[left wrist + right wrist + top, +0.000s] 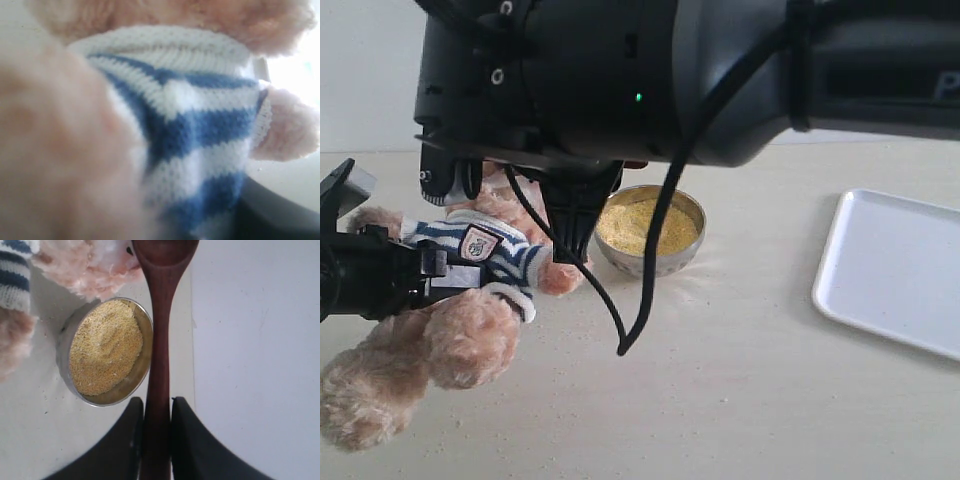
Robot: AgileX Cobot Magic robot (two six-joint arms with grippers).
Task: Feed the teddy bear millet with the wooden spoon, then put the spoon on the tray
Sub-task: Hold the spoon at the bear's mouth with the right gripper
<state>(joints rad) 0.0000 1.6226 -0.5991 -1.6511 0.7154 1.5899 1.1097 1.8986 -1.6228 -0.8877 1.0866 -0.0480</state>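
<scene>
Your right gripper was clenched on the wooden spoon. In the right wrist view both black fingers pressed against the thin handle from either side, with no gap showing. The handle ran straight out from between them and, in that view, passed just beside the rim of the metal bowl. The spoon's oval end was cut off by the edge of the picture. The part you could see was bare dark wood, close to the pale fur of the teddy bear, and I could not tell whether wood and fur touched.

Your left gripper was clamped on the bear's body. From the exterior camera its black fingers sat against the striped shirt just below the chest badge, and the bear leaned back with its legs on the table. The left wrist view was filled by blurred blue and white knit and fur, and only one black finger showed there, at the lower right.

The millet lay heaped in the bowl, just beside the bear's arm, and fine specks were scattered on the table near the bear's legs. The tray lay flat on the right side of the table, well apart from the bowl. Your right arm filled the top of the exterior view, and a black cable hung from it in front of the bowl.
</scene>
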